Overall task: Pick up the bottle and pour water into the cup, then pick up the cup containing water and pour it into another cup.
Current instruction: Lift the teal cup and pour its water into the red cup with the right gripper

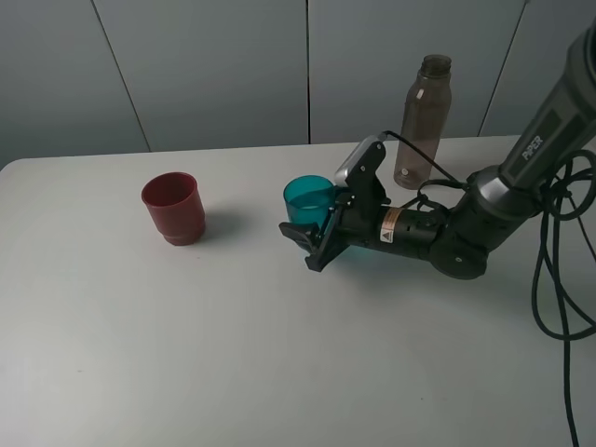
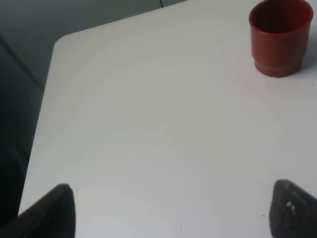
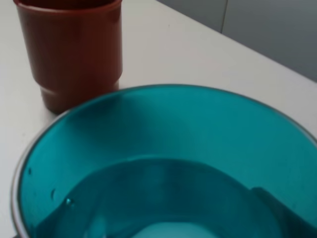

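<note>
The teal cup point(image 1: 307, 197) is held just above mid-table with water in it, and it fills the right wrist view point(image 3: 163, 148). My right gripper point(image 1: 315, 240) is low over the table, shut on the cup's lower wall, one finger on each side. To the cup's left stands the dark red cup point(image 1: 173, 207), upright and apart; it also shows in both wrist views point(image 2: 280, 37) point(image 3: 74, 49). The grey-brown bottle point(image 1: 424, 121) stands uncapped behind the right arm. My left gripper point(image 2: 173, 210) is open over bare table near the table's corner, well away from the red cup.
The white table point(image 1: 186, 354) has a rounded far-left corner. The right arm's black cables point(image 1: 559, 270) hang over the table's right side. A grey panelled wall point(image 1: 214, 65) runs behind the table.
</note>
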Action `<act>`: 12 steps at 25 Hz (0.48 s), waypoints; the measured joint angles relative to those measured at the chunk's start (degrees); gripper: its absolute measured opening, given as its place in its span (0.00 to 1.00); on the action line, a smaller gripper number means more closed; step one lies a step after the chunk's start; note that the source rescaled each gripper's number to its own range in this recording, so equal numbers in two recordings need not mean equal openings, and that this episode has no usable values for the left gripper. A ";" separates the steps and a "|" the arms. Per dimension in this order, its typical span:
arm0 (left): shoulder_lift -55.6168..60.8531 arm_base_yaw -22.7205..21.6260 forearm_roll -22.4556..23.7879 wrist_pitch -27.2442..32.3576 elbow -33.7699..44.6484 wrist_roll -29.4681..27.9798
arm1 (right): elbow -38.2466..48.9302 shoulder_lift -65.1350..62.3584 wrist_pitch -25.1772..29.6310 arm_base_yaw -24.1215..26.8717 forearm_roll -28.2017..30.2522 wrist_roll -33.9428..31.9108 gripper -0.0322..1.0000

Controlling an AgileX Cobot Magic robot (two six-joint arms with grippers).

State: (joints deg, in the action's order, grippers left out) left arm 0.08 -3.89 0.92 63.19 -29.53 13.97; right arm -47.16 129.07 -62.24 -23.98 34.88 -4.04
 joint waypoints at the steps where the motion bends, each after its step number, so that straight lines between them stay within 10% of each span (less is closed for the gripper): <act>1: 0.00 0.00 0.00 0.00 0.00 0.00 | 0.10 -1.16 0.75 -0.12 0.00 0.00 0.06; 12: 0.00 0.00 0.00 0.00 0.00 0.00 | -0.82 -14.45 13.51 -4.98 -6.96 -1.15 0.06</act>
State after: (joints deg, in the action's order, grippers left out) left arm 0.08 -3.89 0.92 63.19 -29.53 13.97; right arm -47.98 114.62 -48.73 -28.96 27.92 -5.19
